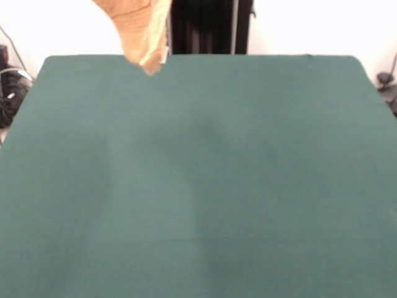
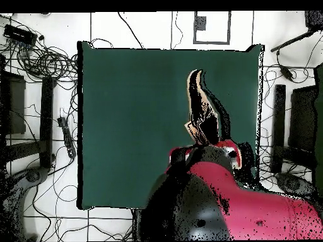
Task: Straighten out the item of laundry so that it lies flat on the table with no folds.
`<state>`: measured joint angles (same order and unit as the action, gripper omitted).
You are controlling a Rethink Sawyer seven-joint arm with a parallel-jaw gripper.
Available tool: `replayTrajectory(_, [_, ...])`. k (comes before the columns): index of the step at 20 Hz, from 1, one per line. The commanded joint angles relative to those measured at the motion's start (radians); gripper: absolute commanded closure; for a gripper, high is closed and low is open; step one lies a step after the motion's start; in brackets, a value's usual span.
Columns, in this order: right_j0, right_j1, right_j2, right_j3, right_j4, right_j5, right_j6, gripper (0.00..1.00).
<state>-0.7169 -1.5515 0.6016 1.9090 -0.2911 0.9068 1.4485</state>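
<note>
High above the table (image 1: 198, 186), near its far edge in the front view, the towel (image 1: 141, 31) is held up in the air. Only its lower part is seen there, hanging down in a bunched, narrow shape, with the bottom tip just over the far edge, towards the left corner of that view. None of the towel is seen lying on the green cloth.

From the overhead view the towel (image 2: 200, 110) is seen as a long thin strip, hung out over the table from the red and black arm (image 2: 221, 189). The arm is reached in from the bottom edge of that view. The claw itself is hidden by the arm and the towel, so how far open it is cannot be told. It is judged that the towel is being gripped by it, because the towel is hanging up there with nothing else under it.

The step in hand is judged to be the lifting, so that the folds can drop out. Next, the towel needs to be brought over the middle of the table, lowered until its bottom end touches, and then laid down slowly by being dragged sideways, so it is spread flat and not dropped in a heap.

No writing, brand or label can be read anywhere.
</note>
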Motion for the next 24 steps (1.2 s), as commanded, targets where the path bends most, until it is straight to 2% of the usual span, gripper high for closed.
replayTrajectory(1, [0.056,0.081,-0.051,0.126,0.009,-0.039,0.093,1.0])
replayTrajectory(8, [0.016,0.061,-0.076,0.066,0.109,0.075,-0.068,1.0])
replayTrajectory(15, [-0.035,0.139,-0.039,-0.01,0.088,0.103,-0.133,1.0])
replayTrajectory(24, [-0.049,0.17,-0.02,-0.043,0.046,0.104,-0.143,1.0])
